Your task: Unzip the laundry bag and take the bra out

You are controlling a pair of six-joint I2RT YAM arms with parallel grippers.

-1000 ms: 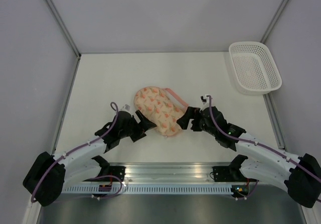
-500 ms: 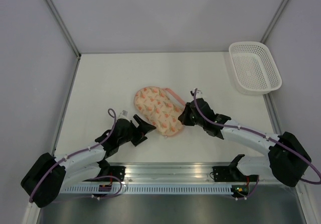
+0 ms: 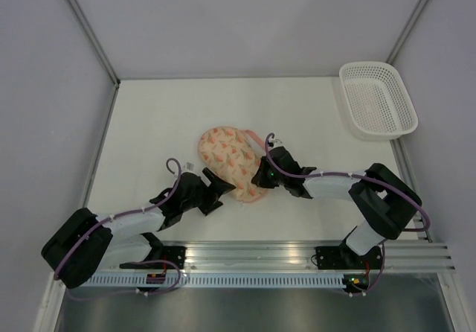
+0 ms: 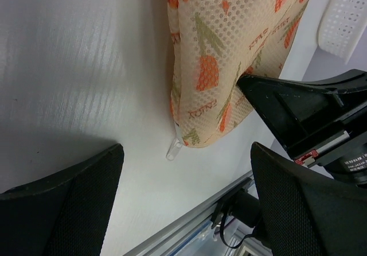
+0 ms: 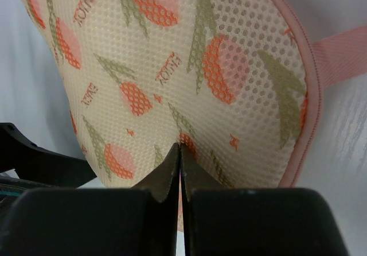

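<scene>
Nothing is done yet. The bag (image 3: 229,159) lies mid-desk (image 3: 149,116), shut as far as shows, with its pale zip pull (image 4: 174,148) flat at the near end. No bra shows; presumably it is inside. The left jaws gape, empty, just short of the pull. The right jaws are pressed together against the bag's flank; whether they pinch mesh I cannot tell. The bag is a soft, domed honeycomb mesh with orange prints, pink trim and a pink loop (image 5: 344,52).

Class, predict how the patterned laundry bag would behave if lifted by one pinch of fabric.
Probably floppy: the laundry bag is thin open mesh, pinched by the right gripper. Likely light, being mostly holes. It lies flat on the table, so unlikely to roll.
</scene>
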